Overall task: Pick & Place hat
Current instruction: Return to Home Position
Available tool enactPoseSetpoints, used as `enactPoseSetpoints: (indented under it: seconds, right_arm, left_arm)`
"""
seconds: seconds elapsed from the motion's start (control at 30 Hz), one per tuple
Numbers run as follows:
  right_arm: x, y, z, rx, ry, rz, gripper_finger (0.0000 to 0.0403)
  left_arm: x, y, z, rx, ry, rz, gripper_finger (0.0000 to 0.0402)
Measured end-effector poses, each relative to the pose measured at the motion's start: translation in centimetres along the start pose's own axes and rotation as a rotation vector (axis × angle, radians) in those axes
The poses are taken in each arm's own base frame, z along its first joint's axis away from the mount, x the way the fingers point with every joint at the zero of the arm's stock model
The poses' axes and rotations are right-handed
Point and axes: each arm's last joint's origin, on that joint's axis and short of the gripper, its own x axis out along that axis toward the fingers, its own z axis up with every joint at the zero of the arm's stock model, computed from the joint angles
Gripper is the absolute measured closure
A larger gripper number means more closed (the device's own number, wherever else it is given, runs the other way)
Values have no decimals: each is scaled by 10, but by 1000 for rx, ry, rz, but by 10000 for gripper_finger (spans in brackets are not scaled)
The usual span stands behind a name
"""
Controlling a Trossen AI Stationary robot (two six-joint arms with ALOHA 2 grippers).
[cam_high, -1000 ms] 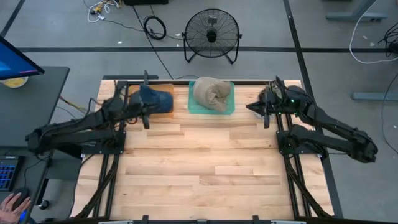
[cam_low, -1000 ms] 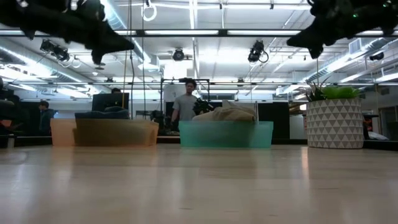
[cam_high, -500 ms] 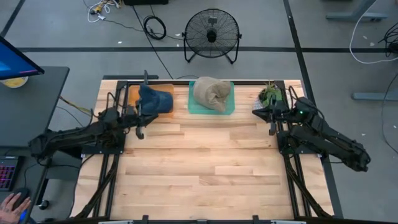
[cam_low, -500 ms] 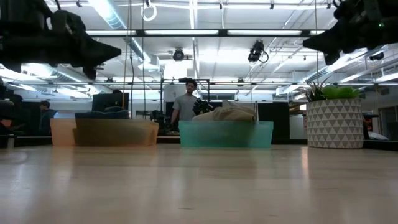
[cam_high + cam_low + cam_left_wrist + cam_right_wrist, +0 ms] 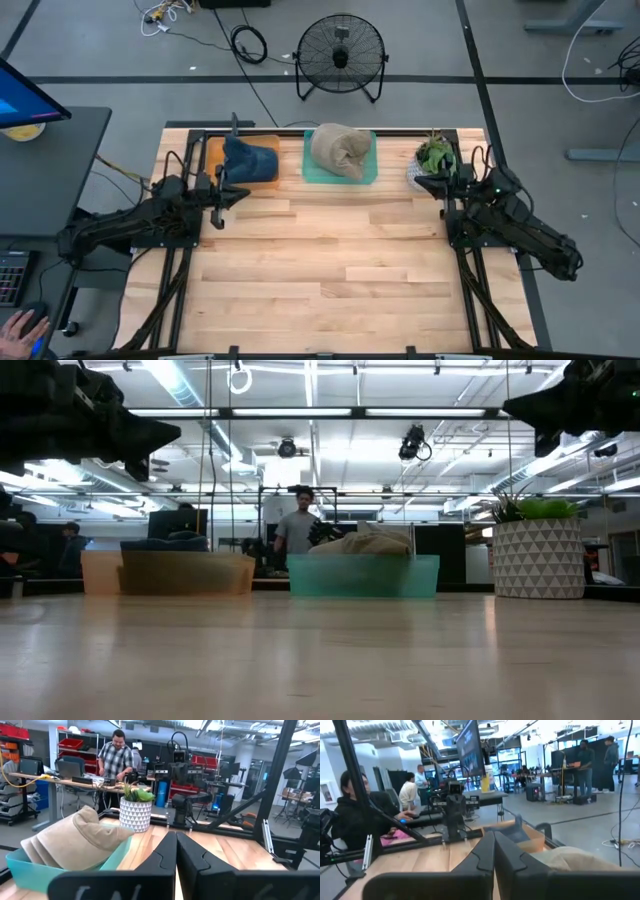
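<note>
A blue hat lies in a tan bin at the table's far edge. A beige hat sits crumpled in a teal bin beside it; the left wrist view shows this beige hat too. My left gripper hangs shut above the table, just near and left of the tan bin. My right gripper hangs shut by the right rail, beside a potted plant. In the wrist views the left gripper and the right gripper have their fingers together.
The potted plant in its white patterned pot stands at the far right corner. A fan stands on the floor beyond the table. Black frame rails run along both sides. The wooden tabletop spreads toward the near edge. People are in the room behind.
Both arms have drawn back. My left gripper moved from beside the blue hat toward the table's left and near side. My right gripper moved toward the right edge, uncovering the potted plant. Both hats stayed in their bins.
</note>
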Motion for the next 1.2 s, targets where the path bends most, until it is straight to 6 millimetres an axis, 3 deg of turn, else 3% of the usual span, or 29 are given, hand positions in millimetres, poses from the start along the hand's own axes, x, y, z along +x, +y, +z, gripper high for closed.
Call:
enactPoseSetpoints:
  seconds: [0.3,0.6,0.8,1.2]
  right_arm:
    - [9,-9,-41,87,-58,39,396]
    - [12,-8,-59,119,73,-68,396]
    - [13,-2,-60,-7,81,-30,396]
    - [13,0,-60,13,83,-15,396]
  left_arm:
    - [0,-4,-4,6,4,-42,399]
    - [2,-8,-7,-1,16,1,399]
    - [3,-11,-17,-13,113,0,396]
    - [3,-10,-23,-72,178,15,379]
